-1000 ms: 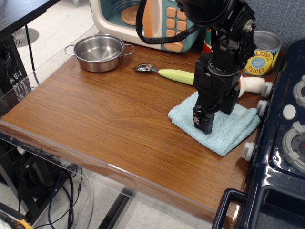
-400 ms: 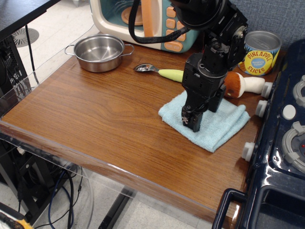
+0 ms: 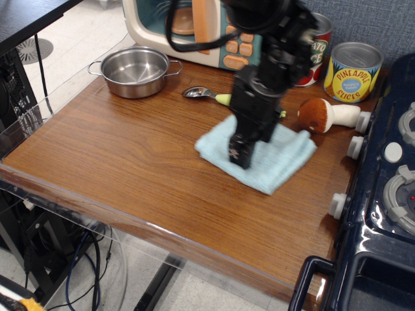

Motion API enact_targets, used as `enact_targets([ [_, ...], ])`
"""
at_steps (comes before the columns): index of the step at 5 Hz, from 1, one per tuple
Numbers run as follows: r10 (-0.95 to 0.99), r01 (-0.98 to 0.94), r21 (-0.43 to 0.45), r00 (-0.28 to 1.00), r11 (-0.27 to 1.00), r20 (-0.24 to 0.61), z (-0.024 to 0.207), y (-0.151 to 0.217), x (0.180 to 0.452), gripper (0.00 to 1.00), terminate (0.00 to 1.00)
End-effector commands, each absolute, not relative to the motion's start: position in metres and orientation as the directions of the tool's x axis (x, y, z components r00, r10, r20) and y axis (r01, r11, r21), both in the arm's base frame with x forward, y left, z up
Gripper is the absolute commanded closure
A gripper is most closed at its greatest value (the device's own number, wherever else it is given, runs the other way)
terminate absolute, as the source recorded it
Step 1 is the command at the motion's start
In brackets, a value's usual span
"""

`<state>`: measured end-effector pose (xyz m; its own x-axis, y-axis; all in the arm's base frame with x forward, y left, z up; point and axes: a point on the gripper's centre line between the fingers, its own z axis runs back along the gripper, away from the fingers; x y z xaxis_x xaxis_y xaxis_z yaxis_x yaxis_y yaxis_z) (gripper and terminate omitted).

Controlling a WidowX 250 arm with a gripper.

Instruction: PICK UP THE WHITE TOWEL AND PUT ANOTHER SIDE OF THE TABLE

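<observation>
The white towel (image 3: 275,159) is a pale light-blue folded terry cloth lying flat on the brown wood-grain table (image 3: 130,149), right of its middle. My black gripper (image 3: 240,154) points down with its fingertips pressed onto the towel's left part. The jaws look close together on the cloth; the tips are dark and I cannot tell whether they pinch it. The towel still touches the table.
A steel pot (image 3: 136,70) stands at the back left. A spoon with a green handle (image 3: 206,94) lies behind the towel. A toy microwave (image 3: 194,26), two cans (image 3: 353,71) and a brown mushroom toy (image 3: 324,115) are at the back. The dark-blue toy stove (image 3: 382,194) is on the right.
My gripper has slid left across the table, and the towel has moved left with it, away from the stove.
</observation>
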<state>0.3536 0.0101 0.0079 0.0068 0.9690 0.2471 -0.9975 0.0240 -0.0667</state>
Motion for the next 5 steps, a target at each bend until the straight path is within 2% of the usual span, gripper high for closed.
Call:
enact_targets([
  [1,0.928,-0.97,-0.033,-0.241,-0.242,0.283,0.005,0.088,0.335,0.0,0.0],
  [3,0.841,-0.879,-0.012,-0.46,-0.477,0.283,0.009,0.126,0.304,0.0,0.0],
  [4,0.809,-0.848,-0.004,-0.507,-0.53,0.297,0.007,0.138,0.292,0.0,0.0],
  [5,0.767,-0.794,0.006,-0.585,-0.608,0.264,0.005,0.15,0.276,0.0,0.0],
])
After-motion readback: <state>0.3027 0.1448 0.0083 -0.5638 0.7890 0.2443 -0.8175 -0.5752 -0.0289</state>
